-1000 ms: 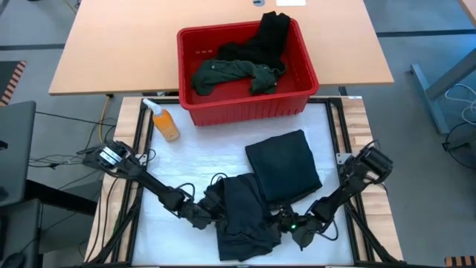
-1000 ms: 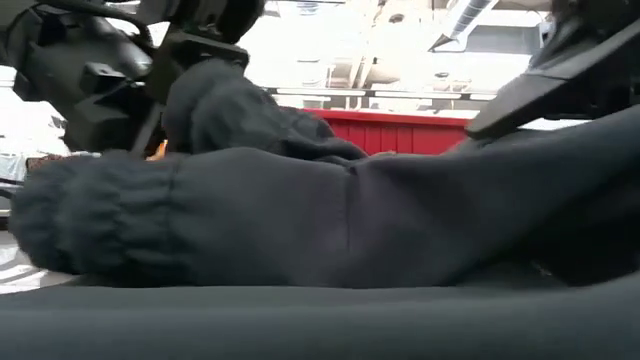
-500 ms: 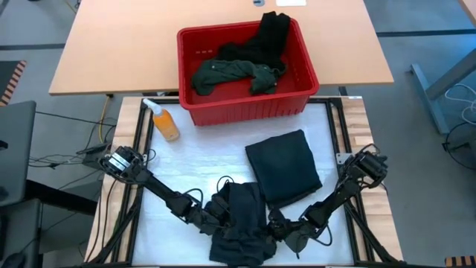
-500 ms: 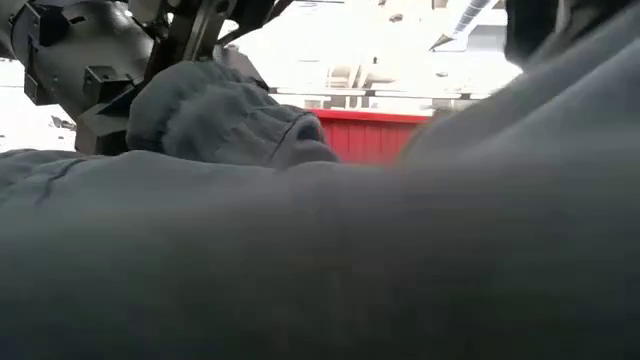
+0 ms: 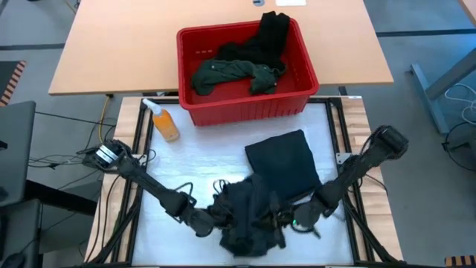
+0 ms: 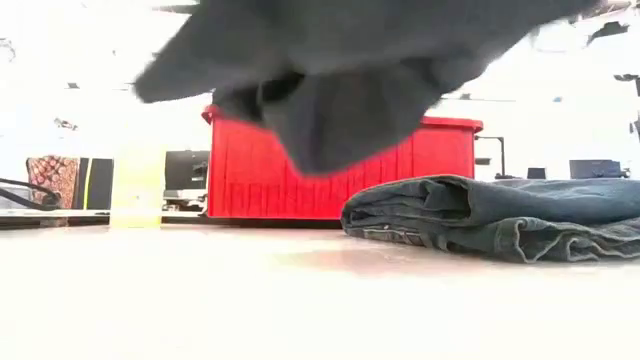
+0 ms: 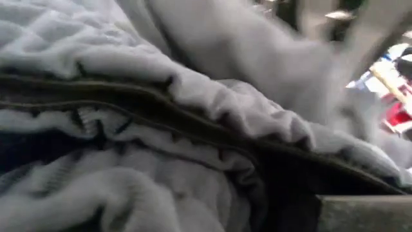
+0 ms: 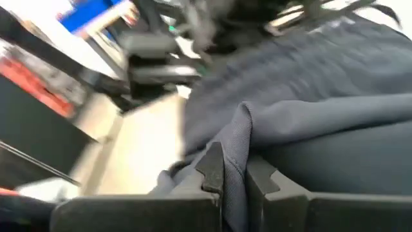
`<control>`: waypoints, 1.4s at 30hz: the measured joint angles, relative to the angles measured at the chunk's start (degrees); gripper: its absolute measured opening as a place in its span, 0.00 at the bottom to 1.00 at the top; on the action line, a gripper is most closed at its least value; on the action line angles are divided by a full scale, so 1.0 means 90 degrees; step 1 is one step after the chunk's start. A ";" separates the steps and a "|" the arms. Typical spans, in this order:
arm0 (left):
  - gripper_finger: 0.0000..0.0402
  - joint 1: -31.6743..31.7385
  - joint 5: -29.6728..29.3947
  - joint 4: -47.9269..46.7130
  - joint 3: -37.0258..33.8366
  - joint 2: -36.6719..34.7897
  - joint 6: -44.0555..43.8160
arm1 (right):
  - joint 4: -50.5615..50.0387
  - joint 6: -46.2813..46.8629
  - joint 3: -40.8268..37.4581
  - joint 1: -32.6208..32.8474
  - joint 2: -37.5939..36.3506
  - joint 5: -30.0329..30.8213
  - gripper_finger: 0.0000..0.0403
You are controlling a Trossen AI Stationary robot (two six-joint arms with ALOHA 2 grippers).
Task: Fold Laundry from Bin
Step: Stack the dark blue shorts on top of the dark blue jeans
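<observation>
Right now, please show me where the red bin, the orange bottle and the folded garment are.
red bin (image 5: 245, 110): high view, front wall.
orange bottle (image 5: 165, 124): high view, body.
folded garment (image 5: 282, 167): high view, middle of top surface.

Red bin (image 5: 245, 108) with slotted sides is holding dark green shirt (image 5: 230, 73) and black piece (image 5: 271, 33); folded dark navy jeans (image 5: 284, 167) are lying on white table (image 5: 193, 156); orange bottle (image 5: 165, 123).

Soft matt dark cloth (image 8: 309, 122) is bunching between the right gripper's (image 8: 235, 174) smooth plastic jaws; beyond, the red bin (image 5: 245, 63) is looking glossy plastic.
</observation>
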 joint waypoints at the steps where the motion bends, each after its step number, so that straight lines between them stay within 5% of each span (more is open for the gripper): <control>1: 0.04 0.0099 -0.0069 0.0007 0.0067 -0.0061 0.0268 | -0.0495 -0.0148 0.0000 -0.0066 -0.0292 0.0000 0.10; 9: 0.04 0.1445 0.0107 0.0070 0.0794 0.0066 0.1600 | -0.3608 -0.0791 -0.0001 -0.0775 -0.2004 0.0051 0.10; 20: 0.04 0.2709 0.1429 0.0148 0.2529 0.2230 0.1025 | -0.8375 0.1117 -0.0091 -0.1620 -0.2541 0.0268 0.10; 29: 0.09 0.2957 0.1900 -0.0697 0.3671 0.3180 0.0852 | -0.8190 0.1572 -0.1041 -0.2012 -0.2522 -0.0114 0.17; 34: 0.19 0.2860 0.2161 -0.1063 0.3676 0.3037 0.1194 | -0.8391 0.1496 -0.0946 -0.2010 -0.2542 -0.0190 0.31; 42: 0.34 0.2843 0.2525 -0.3133 0.3674 0.2211 0.1577 | -0.9619 0.1626 0.0044 -0.1975 -0.2536 -0.1032 0.55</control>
